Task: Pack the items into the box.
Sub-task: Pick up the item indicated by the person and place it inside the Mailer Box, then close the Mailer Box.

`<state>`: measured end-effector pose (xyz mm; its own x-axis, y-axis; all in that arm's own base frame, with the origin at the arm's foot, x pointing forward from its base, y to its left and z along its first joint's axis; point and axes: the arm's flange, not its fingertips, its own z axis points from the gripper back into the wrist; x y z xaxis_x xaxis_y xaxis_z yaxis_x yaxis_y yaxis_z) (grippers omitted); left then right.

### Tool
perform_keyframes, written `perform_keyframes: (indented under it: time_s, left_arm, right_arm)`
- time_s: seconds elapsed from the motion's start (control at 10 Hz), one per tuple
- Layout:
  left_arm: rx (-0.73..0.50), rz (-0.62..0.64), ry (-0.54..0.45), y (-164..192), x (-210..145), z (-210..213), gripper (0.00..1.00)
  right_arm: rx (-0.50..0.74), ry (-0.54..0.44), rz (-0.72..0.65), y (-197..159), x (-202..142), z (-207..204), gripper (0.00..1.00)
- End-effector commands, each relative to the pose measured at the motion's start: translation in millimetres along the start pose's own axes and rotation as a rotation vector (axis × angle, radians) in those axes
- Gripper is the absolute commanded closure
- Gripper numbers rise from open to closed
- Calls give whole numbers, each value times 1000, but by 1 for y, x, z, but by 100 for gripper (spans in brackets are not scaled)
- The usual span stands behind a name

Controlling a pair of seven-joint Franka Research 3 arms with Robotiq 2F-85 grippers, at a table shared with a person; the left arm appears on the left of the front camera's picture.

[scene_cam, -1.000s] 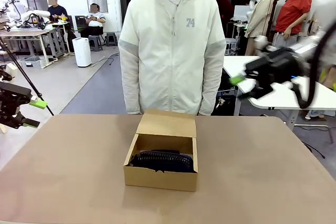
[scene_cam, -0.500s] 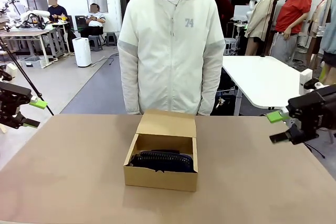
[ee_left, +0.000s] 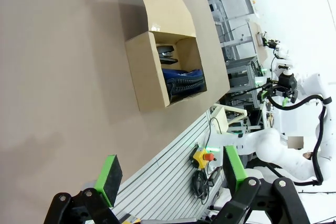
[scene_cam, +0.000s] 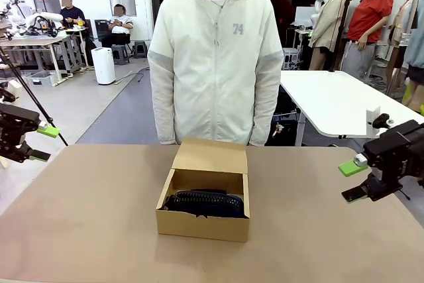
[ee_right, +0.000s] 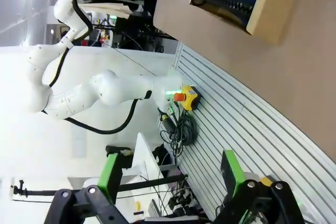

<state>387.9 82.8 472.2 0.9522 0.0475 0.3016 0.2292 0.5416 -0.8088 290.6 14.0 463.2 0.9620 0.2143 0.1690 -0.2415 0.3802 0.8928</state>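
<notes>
Spread and empty are the left gripper (scene_cam: 44, 144) and right gripper (scene_cam: 352, 181). The box (scene_cam: 203, 225) flap (scene_cam: 212, 157) is judged light and bendy, best pushed at its far edge.

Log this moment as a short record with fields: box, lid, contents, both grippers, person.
box: brown carton at the middle of the table
lid: open, raised at the far side
contents: navy pouch inside; anything else too unclear to name
left gripper: open, empty, by the table's left edge
right gripper: open, empty, by the right edge
person: stands at the far side, facing the box
</notes>
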Motion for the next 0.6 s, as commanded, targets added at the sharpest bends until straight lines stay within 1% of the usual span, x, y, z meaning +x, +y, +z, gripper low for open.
perform_keyframes:
  time_s: [0.0, 0.5]
  left_arm:
    - [-7, -14, 7, 0, -1, 3, 0]
    - [-7, -14, 7, 0, -1, 3, 0]
  right_arm:
    - [11, -33, 12, 5, 0, 3, 0]
    - [11, -33, 12, 5, 0, 3, 0]
